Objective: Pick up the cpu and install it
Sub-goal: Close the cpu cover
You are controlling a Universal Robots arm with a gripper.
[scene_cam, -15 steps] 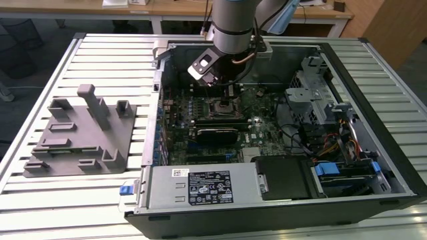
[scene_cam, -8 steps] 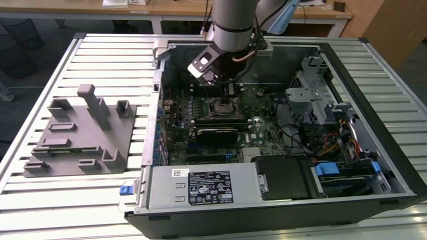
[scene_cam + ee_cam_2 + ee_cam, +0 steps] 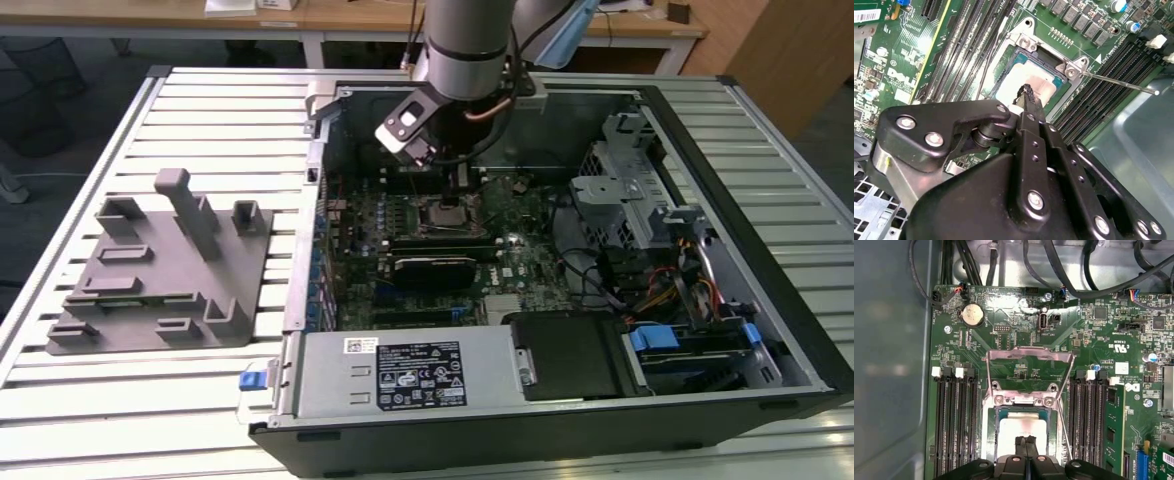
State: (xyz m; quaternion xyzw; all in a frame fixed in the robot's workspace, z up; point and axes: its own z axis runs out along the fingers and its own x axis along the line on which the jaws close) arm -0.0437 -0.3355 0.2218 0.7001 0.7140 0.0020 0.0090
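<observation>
- second wrist view gives us the closest look: the gripper (image 3: pixel 1027 97) has its two thin fingers pressed together with no gap between them, so it holds nothing.
- the fingertips stand right over the silver top of the cpu (image 3: pixel 1019 80); we cannot tell if they touch it or stop just above it.
- the cpu lies flat inside the socket on the motherboard (image 3: pixel 1019 325). in the first wrist view its edges look parallel to the socket walls, and the closed gripper (image 3: pixel 1026 442) is over its near part.
- the metal load frame (image 3: pixel 1029 351) is folded open behind the socket, and the thin lever (image 3: pixel 1119 83) sticks out free to one side, so nothing clamps the chip.
- in the exterior view the gripper (image 3: pixel 461 185) reaches down into the open computer case (image 3: pixel 534 440), well apart from the grey fixture plate (image 3: pixel 147 290) on the exterior view's left.
- we judge that the pick-up and the placing are done, and that the work is now at seating the chip; the install is not finished while the frame is open.
- we think any further move calls for a straight, gentle motion with no sideways push, because a seated chip can shift or tilt in its socket.
</observation>
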